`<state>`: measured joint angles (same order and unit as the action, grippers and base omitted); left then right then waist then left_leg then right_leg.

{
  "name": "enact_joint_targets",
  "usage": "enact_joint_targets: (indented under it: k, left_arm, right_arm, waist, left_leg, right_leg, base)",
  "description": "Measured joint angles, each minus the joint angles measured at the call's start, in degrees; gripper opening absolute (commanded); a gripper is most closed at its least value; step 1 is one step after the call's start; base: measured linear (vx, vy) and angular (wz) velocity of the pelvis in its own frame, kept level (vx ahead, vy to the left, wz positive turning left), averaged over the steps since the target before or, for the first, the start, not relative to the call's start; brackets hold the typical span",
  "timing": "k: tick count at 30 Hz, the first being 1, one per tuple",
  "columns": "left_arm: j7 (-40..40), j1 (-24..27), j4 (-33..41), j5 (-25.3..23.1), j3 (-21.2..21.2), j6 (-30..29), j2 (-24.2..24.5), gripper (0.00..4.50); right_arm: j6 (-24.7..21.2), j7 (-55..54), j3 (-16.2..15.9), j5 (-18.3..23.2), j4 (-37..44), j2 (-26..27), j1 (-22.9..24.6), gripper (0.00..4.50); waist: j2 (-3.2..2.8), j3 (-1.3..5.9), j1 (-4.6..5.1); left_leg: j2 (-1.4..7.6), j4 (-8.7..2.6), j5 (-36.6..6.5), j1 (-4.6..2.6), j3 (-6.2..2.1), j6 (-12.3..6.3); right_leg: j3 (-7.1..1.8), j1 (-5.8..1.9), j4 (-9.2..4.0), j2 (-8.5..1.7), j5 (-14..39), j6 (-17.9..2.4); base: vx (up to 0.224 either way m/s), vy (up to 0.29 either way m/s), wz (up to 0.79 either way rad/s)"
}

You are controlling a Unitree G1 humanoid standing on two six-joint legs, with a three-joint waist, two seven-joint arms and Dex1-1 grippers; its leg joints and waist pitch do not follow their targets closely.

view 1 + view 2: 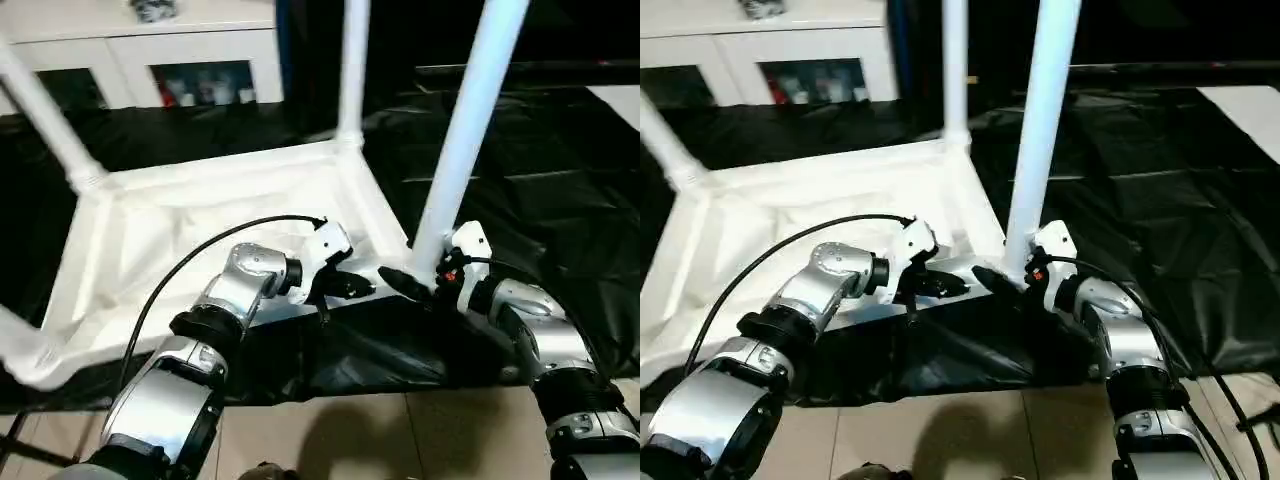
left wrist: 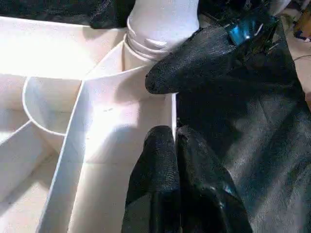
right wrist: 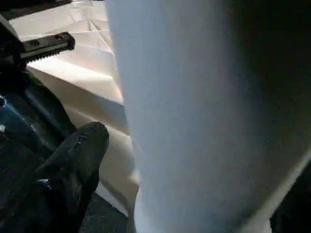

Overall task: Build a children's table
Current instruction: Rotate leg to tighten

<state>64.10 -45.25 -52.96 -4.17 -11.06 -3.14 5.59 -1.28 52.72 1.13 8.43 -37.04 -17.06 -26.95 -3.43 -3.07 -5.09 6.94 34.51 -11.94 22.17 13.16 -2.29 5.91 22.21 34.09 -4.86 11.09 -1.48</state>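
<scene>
From the left eye view, the children's table (image 1: 215, 215) lies upside down on a black sheet (image 1: 540, 190), ribbed underside up, with legs standing in its corner sockets. The nearest leg (image 1: 465, 130) rises from the corner closest to the robot's right side. The left gripper (image 1: 352, 286) rests at the table's near rim, its fingers clenched on either side of it. The right gripper (image 1: 408, 284) sits at the foot of that leg, fingers spread wide, one black finger reaching in front of the socket. A white glass-door cabinet (image 1: 150, 55) stands behind; no writing on it can be read.

The right eye view gives the same layout, with a black cable (image 1: 760, 262) looping over the left forearm.

In the left wrist view, the left gripper's closed fingertips (image 2: 170, 145) pinch the table's white rim, just beside the leg's socket, and a finger of the right gripper (image 2: 194, 58) crosses in front of the leg.

The right wrist view has the leg (image 3: 194, 116) very close beside one finger of the right gripper (image 3: 80, 145). No labels or brand marks are legible anywhere.
</scene>
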Motion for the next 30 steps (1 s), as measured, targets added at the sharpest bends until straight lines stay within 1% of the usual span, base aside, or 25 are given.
enact_joint_targets:
  k: [7,9,10,13,14,15,18,19,22,26,30]
  left_arm:
    - [1.51,0.38,0.80,0.02,-0.10,0.00,0.50,0.00]
    - [2.50,0.46,0.93,0.05,-0.18,0.00,0.77,0.00]
    - [2.77,0.49,0.93,0.06,-0.18,0.00,0.86,0.00]
    - [3.11,0.56,0.93,0.07,-0.19,0.00,0.95,0.00]
    - [3.15,0.58,0.94,0.08,-0.19,0.00,0.95,0.00]
    - [3.19,0.61,0.96,0.09,-0.19,0.00,0.96,0.00]
    - [3.13,0.83,1.34,0.11,-0.19,0.00,1.07,0.00]
    - [3.06,1.00,1.59,0.11,-0.17,-0.01,1.13,0.00]
    - [2.89,1.15,1.78,0.11,-0.16,-0.01,1.15,0.00]
    - [0.57,1.52,2.20,0.11,-0.01,-0.06,0.99,0.00]
    - [-3.00,1.51,2.04,0.03,0.19,-0.28,0.32,0.00]
  right_arm:
    - [-0.97,2.12,-0.02,0.68,1.16,-0.41,0.51,4.42]
    - [-1.41,3.18,-0.05,0.99,1.83,-0.61,0.93,4.16]
    - [-1.63,3.37,-0.05,1.04,1.95,-0.69,1.00,4.16]
    - [-1.74,3.45,-0.27,1.00,1.95,-1.05,1.00,3.91]
    - [-1.75,3.45,-0.27,0.96,1.94,-1.11,1.00,3.72]
    - [-1.75,3.41,-0.27,0.95,1.92,-1.14,1.00,3.72]
    - [-1.71,2.60,-0.23,0.79,1.90,-1.03,0.99,3.49]
    - [-1.68,2.19,-0.22,0.68,1.88,-0.90,0.99,3.30]
    - [-1.67,1.20,-0.14,0.67,1.79,-0.72,0.98,3.17]
    - [-0.83,-2.87,0.32,0.40,0.23,0.82,0.33,2.77]
    - [-0.25,-8.43,0.93,-0.03,-1.22,2.65,-0.52,2.66]
  waist:
    - [0.01,-0.01,-0.12]
    - [0.01,-0.01,-0.17]
    - [0.01,-0.01,-0.19]
    - [0.01,-0.01,-0.18]
    - [0.01,-0.01,-0.19]
    - [0.01,-0.01,-0.19]
    - [0.00,0.00,-0.19]
    - [0.00,0.00,-0.18]
    - [0.00,0.00,-0.18]
    - [0.00,0.00,-0.05]
    - [0.01,0.00,-0.02]
  left_leg:
    - [0.00,-0.02,-0.01,0.05,0.01,0.00]
    - [0.00,-0.02,0.00,0.07,0.01,-0.01]
    - [0.00,-0.02,0.00,0.08,0.01,-0.01]
    - [0.00,0.00,0.00,0.08,0.01,0.00]
    - [0.00,0.01,0.00,0.08,0.01,0.00]
    - [0.00,0.01,0.00,0.07,0.01,0.00]
    - [0.00,0.00,0.00,0.07,0.01,0.01]
    - [0.00,0.00,0.00,0.07,0.01,0.00]
    - [0.00,0.01,0.00,0.07,0.01,0.00]
    - [0.00,0.02,0.02,0.02,0.01,0.03]
    - [0.00,0.03,0.04,-0.08,0.01,0.07]
  right_leg:
    - [0.00,0.05,-0.01,0.00,0.01,0.01]
    - [0.00,0.07,-0.01,0.00,0.01,0.01]
    - [0.00,0.07,-0.01,0.00,0.01,0.01]
    - [0.00,0.06,-0.01,0.00,0.01,0.00]
    - [0.00,0.06,0.00,0.00,0.00,0.00]
    - [0.00,0.06,0.01,0.00,0.00,0.00]
    - [0.00,0.06,0.02,0.00,0.01,0.00]
    - [0.00,0.07,0.02,0.00,0.01,0.00]
    - [0.00,0.07,0.03,0.00,0.00,0.00]
    - [-0.01,0.05,0.07,0.00,0.00,-0.01]
    - [-0.02,-0.03,0.09,-0.01,0.00,-0.01]
  base:
    - [0.000,0.000,0.00]
    - [0.000,0.000,0.00]
    - [0.000,0.000,0.00]
    - [0.000,0.000,0.00]
    - [0.000,0.000,0.00]
    - [0.000,0.000,0.00]
    - [0.000,0.000,0.00]
    - [0.000,0.000,0.00]
    - [0.000,0.000,0.00]
    - [0.000,0.000,0.00]
    - [0.000,0.000,0.00]
